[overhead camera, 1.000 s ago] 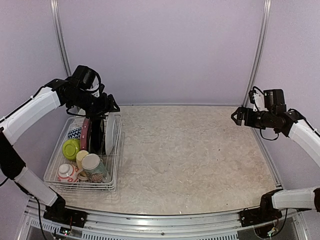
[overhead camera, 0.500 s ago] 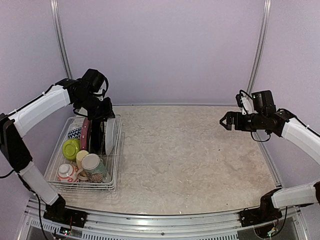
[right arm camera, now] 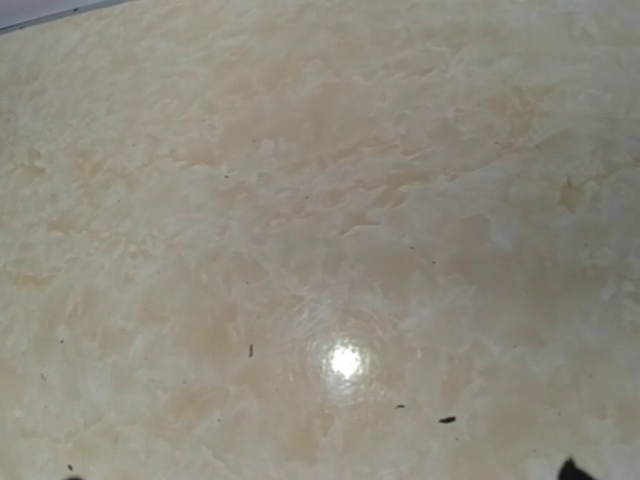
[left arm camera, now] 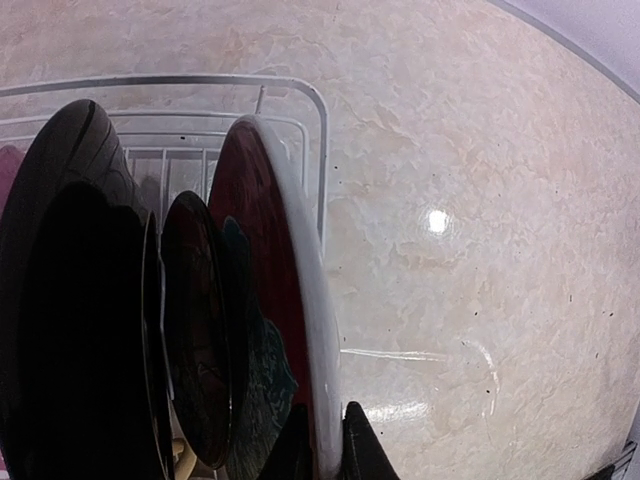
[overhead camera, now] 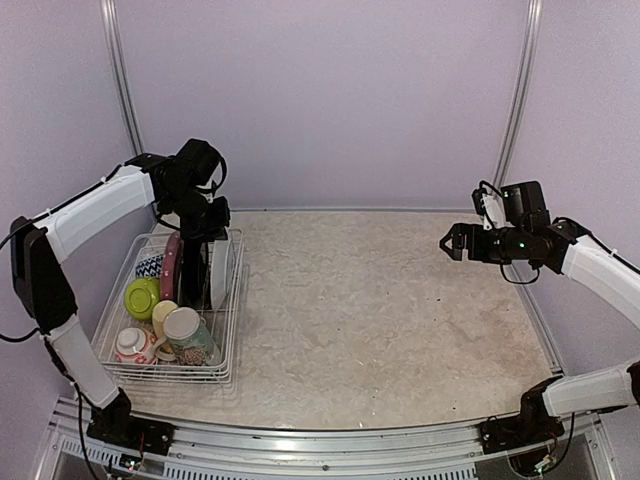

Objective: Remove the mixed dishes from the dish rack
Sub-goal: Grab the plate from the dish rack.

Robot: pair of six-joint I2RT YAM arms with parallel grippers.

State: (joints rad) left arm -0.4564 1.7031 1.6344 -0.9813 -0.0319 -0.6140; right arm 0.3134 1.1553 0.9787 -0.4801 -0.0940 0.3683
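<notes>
The dish rack (overhead camera: 104, 336) stands at the table's left with mixed dishes in it. Upright in its far slots are a dark red floral plate (overhead camera: 222, 268) with a white back, a black plate (overhead camera: 193, 272) and a pinkish plate (overhead camera: 170, 268). In front lie a lime-green bowl (overhead camera: 141, 297), a yellow mug (overhead camera: 161, 316), a cream patterned mug (overhead camera: 187, 336) and a red-white bowl (overhead camera: 133, 345). My left gripper (overhead camera: 206, 237) is shut on the top rim of the dark red floral plate (left arm camera: 262, 250), one finger (left arm camera: 362, 450) on each side. My right gripper (overhead camera: 452, 243) hangs open over bare table at the right.
The marbled tabletop (overhead camera: 380, 300) stretches right of the rack. The rack's white wire rim (left arm camera: 320, 130) runs close beside the gripped plate. Purple walls and metal posts enclose the table. The right wrist view shows only tabletop with a light glare.
My left gripper has come down over the plates and closed on the red plate's rim. The right arm shifted left, then held still.
</notes>
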